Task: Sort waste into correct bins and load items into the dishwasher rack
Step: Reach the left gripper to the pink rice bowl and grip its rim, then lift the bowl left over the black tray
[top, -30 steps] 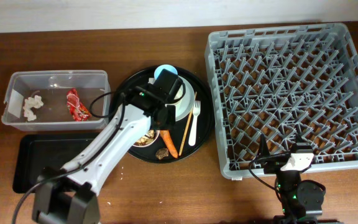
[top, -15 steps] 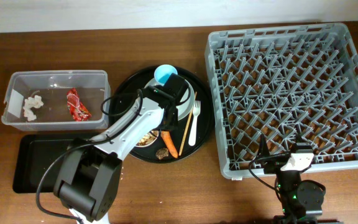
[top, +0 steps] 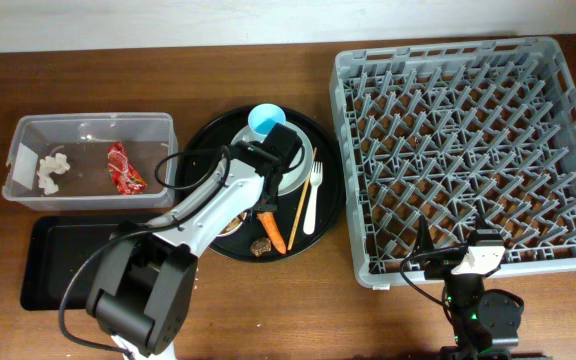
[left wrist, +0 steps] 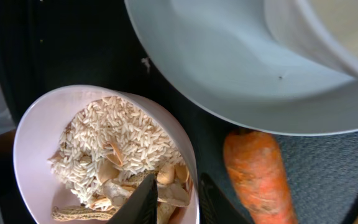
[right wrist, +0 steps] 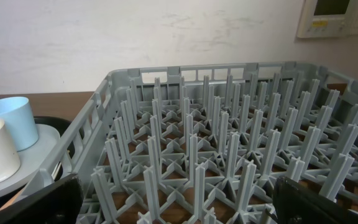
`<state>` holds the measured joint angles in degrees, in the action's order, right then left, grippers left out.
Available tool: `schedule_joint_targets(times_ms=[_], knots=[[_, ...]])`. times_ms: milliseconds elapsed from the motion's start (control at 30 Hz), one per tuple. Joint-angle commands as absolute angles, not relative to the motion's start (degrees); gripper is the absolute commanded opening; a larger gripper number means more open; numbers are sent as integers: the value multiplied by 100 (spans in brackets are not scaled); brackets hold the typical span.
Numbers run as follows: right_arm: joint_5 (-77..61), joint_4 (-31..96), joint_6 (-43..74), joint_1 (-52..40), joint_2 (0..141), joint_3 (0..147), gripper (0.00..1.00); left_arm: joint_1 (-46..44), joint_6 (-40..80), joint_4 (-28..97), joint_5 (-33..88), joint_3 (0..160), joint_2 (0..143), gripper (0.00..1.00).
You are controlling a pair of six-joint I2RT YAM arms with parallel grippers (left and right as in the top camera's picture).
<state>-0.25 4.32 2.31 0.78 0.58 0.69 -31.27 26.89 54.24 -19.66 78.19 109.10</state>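
Clear tub (top: 90,122), far left: contains the white crumpled tissue (top: 51,168) and red crumpled wrapper (top: 123,168). Shallow black tray (top: 68,260): lies just beside the tub, on the robot's side. Round black tray (top: 330,215), centre: the left gripper (left wrist: 179,200) is part open over the rim of the white-pink bowl (left wrist: 36,137). One finger is inside by the rice (left wrist: 114,137), the other outside near the carrot (left wrist: 257,168). Dishwasher rack (top: 468,150), right: the right gripper (right wrist: 179,202) is spread wide at the rack's near edge, holding nothing.
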Motion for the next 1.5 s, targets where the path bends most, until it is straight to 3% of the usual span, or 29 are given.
schedule_joint_targets(times_ms=[0, 100, 267, 567, 800, 833, 967, 1167, 1233, 1267, 1467], knots=[[23, 456, 193, 119, 19, 32, 99, -2921, 2762, 5520, -2231, 7771, 10995, 22], [23, 456, 193, 119, 19, 32, 99, -2832, 2783, 5516, -2115, 7771, 10993, 22], [23, 456, 193, 119, 19, 32, 99, -2825, 3020, 5468, -1909, 7771, 10993, 41], [23, 456, 193, 119, 19, 32, 99, -2290, 3120, 5317, -832, 7765, 10993, 40], [23, 456, 193, 119, 19, 32, 99, -2314, 3122, 4864, -834, 7358, 10993, 41], [23, 456, 193, 119, 19, 32, 99, -2314, 3122, 4755, -832, 7354, 10993, 40], [23, 456, 193, 119, 19, 32, 99, -2324, 3122, 4560, -829, 7269, 10993, 20], [23, 456, 193, 119, 19, 32, 99, -2324, 3122, 4322, -834, 7129, 10993, 17], [23, 456, 193, 119, 19, 32, 99, -2324, 3122, 4307, -834, 7129, 10993, 10], [23, 456, 193, 119, 19, 32, 99, -2324, 3122, 4309, -832, 7129, 10993, 0], [23, 456, 193, 119, 19, 32, 99, -2324, 3120, 4421, -836, 7244, 10908, 0]])
